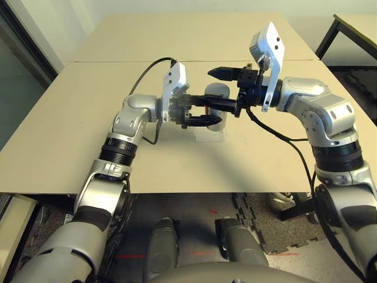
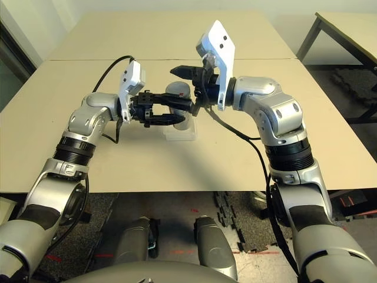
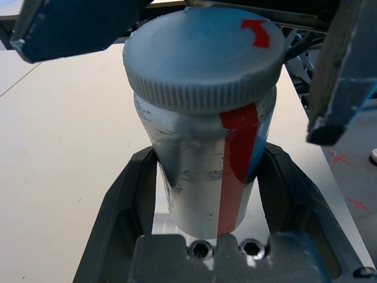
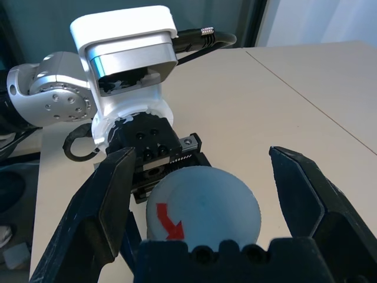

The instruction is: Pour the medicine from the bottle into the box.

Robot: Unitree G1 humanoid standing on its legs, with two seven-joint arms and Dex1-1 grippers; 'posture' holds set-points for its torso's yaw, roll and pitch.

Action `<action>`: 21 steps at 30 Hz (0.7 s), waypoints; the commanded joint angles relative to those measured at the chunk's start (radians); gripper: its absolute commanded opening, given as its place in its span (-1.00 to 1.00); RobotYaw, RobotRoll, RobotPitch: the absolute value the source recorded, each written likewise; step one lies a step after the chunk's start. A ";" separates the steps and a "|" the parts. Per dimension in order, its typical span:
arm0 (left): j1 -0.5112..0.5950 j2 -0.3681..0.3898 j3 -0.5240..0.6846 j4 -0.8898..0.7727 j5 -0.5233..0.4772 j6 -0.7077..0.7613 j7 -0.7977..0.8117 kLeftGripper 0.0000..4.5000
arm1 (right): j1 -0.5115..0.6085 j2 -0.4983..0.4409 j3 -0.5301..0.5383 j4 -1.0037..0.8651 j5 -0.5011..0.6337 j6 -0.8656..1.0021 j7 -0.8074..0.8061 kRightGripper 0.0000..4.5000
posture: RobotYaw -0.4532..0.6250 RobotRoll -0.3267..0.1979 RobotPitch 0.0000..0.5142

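The bottle (image 3: pixel 197 177) stands between the left tool's (image 3: pixel 209 152) two sides, over the box (image 2: pixel 180 135), which lies on the worktop (image 1: pixel 147 171) near its front edge; whether bottle and box touch cannot be told. The cap (image 4: pixel 203 206) is on the bottle's top, between the right tool's (image 4: pixel 201 156) fingers and apart from them. Behind the bottle, a seam (image 1: pixel 126 62) crosses the worktop. Another table (image 1: pixel 360 25) stands to the far right, apart.

Flat beige table (image 2: pixel 235 159), straight seam crossing it at 12 o'clock from the box, near edge at 6 o'clock. Directly on tabletop: small, shallow, clear plastic box (image 2: pixel 181 136), roughly mid-width, on the near side of the seam.
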 commanded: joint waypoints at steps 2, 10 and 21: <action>-0.001 0.002 -0.005 -0.015 -0.012 0.003 0.001 0.21 | 0.010 -0.009 0.007 0.015 -0.009 0.001 0.002 1.00 | -0.49 0.25 -0.64; 0.001 0.002 -0.005 -0.029 -0.015 0.016 0.005 0.21 | 0.031 -0.036 -0.019 0.044 -0.023 -0.012 -0.006 1.00 | -0.49 0.25 -0.64; 0.005 0.021 0.001 -0.037 -0.018 0.028 0.011 0.21 | 0.092 -0.125 -0.091 -0.004 0.017 0.015 -0.032 1.00 | -0.50 0.25 -0.64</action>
